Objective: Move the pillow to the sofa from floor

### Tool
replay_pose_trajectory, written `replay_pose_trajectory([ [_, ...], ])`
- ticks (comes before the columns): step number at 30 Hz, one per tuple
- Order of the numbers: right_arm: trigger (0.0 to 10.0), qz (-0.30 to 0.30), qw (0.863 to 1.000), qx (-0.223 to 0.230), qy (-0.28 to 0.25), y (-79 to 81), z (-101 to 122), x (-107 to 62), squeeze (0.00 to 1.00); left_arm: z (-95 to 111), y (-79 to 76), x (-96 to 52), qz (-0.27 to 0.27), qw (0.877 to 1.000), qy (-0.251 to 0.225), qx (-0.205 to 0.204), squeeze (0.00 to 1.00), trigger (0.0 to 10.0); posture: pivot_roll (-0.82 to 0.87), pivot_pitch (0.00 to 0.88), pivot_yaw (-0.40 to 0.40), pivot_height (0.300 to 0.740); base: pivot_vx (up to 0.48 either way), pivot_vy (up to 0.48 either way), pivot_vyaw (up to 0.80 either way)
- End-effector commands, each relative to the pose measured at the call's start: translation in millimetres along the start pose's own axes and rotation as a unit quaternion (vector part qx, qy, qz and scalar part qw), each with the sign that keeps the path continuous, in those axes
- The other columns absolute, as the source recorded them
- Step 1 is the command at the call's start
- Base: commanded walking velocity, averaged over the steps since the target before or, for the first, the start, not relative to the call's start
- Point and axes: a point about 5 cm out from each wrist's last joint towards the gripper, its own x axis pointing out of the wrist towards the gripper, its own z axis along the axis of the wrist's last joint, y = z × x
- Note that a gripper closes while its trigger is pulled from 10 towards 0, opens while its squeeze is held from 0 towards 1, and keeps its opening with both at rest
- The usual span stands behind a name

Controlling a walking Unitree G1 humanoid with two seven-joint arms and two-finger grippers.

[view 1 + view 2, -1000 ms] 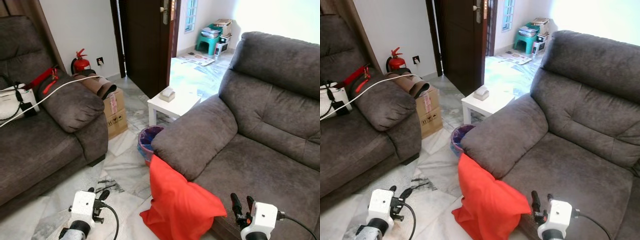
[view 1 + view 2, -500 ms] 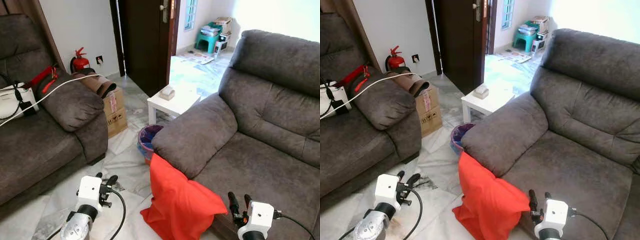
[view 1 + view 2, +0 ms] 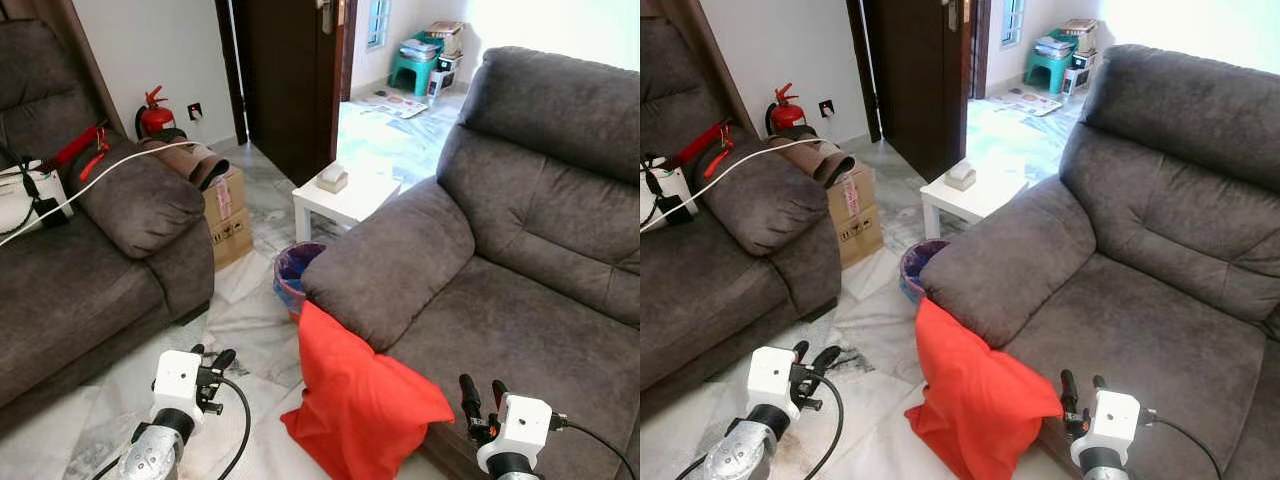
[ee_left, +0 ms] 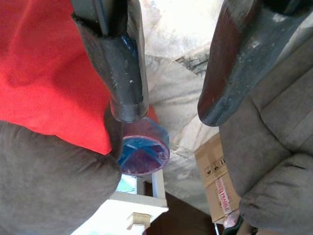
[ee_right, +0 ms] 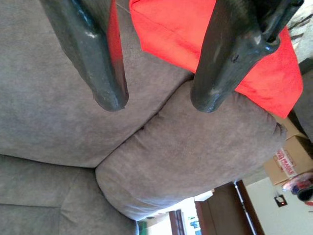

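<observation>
A red pillow point(image 3: 362, 402) stands on the marble floor, leaning against the front of the grey sofa point(image 3: 520, 300) on the right, just below its armrest. My left gripper point(image 3: 212, 360) hovers low over the floor to the pillow's left, open and holding nothing. My right gripper point(image 3: 479, 390) is at the sofa seat's front edge, right of the pillow, also open and empty. Beyond the black fingers point(image 4: 122, 68) in the left wrist view I see the pillow point(image 4: 44, 73). Past the sofa cushion in the right wrist view lies the pillow point(image 5: 195, 44).
A second grey sofa point(image 3: 90, 270) stands on the left with a white cable and devices on it. A blue-lined bin point(image 3: 297, 275), a small white table point(image 3: 345, 200) and a cardboard box point(image 3: 228, 215) sit between the sofas. A dark door point(image 3: 290, 80) and a fire extinguisher point(image 3: 152, 115) are behind.
The view has shifted slightly as the camera moved. My left gripper rose from low at the frame's edge and now holds its place; the right gripper stays nearly still.
</observation>
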Motion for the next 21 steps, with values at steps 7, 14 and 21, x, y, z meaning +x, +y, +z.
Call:
replay_pose_trajectory([
  [7,10.0,0.006,1.000,0.000,-0.003,3.6,3.7,4.3,0.00,0.9,3.6,-0.4,0.000,1.000,0.003,0.003,0.00,10.0,-0.04,0.099,0.033,0.740,0.242,0.000,0.00],
  [14,10.0,0.003,1.000,-0.004,-0.006,2.9,7.5,8.8,0.00,-1.6,4.1,1.3,-0.001,1.000,0.008,0.006,0.00,10.0,-0.02,0.092,0.031,0.740,0.243,0.000,0.00],
  [21,10.0,0.005,1.000,-0.003,-0.003,3.4,6.8,9.0,0.00,0.0,4.9,4.2,0.004,1.000,0.004,0.004,0.00,10.0,-0.02,0.094,0.031,0.740,0.244,0.000,0.00],
])
